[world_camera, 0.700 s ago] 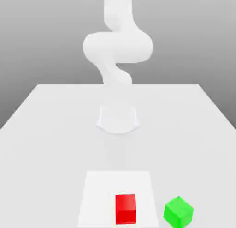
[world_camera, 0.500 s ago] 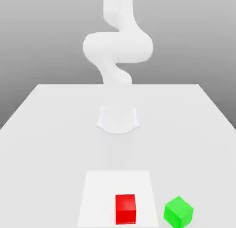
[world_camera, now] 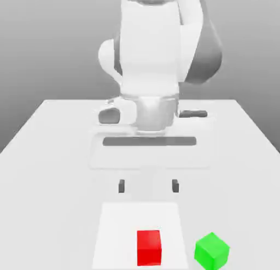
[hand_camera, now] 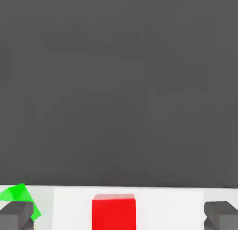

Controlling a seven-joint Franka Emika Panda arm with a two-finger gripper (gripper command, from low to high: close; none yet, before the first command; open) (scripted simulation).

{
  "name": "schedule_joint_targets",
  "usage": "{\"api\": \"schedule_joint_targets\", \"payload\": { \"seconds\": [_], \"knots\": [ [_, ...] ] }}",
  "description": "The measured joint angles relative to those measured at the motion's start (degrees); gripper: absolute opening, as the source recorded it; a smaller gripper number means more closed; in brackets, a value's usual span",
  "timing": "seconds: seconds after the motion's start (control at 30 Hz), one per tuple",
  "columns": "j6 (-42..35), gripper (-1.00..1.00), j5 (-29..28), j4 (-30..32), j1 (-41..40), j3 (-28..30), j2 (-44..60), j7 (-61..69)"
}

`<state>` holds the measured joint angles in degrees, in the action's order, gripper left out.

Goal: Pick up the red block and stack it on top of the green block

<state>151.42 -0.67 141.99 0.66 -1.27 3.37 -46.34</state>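
The end effector (world_camera: 148, 186) was wide open and empty above the table (world_camera: 49, 181), its fingers spread with room between them, presumably so they could pass down either side of a cube. The red block (world_camera: 149, 248) sat flat on the white patch (world_camera: 114, 230), apart from the green block (world_camera: 211, 252), which left space to grip it. The green one stood turned at an angle, so stacking squarely would likely need a wrist turn.

Table: we see a broad, pale tabletop (world_camera: 44, 198), narrowing toward its far edge.
Backdrop: we see plain grey (world_camera: 54, 39) behind it, lighter above, darker lower down.
Light: bright and even across the tabletop.
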Motion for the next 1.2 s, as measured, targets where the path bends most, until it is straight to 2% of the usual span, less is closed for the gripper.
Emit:
{"api": "schedule_joint_targets", "payload": {
  "seconds": [0.27,0.3,0.53,0.7,1.13,1.2],
  "knots": [
    [10.7,0.00,-0.4,0.1,0.4,0.2,16.6,-0.3],
    [11.7,-1.00,-0.5,0.0,0.4,0.3,17.8,-0.4],
    [11.6,-1.00,-0.6,0.0,0.4,0.2,17.7,-0.5],
    [4.0,-1.00,0.0,1.3,0.3,-0.1,8.8,-0.2],
    [-3.4,-1.00,-0.8,-2.9,10.1,-4.8,5.6,-26.8],
    [-1.4,-1.00,-1.6,-3.3,10.9,-4.8,8.0,-28.9]
  ]
}}
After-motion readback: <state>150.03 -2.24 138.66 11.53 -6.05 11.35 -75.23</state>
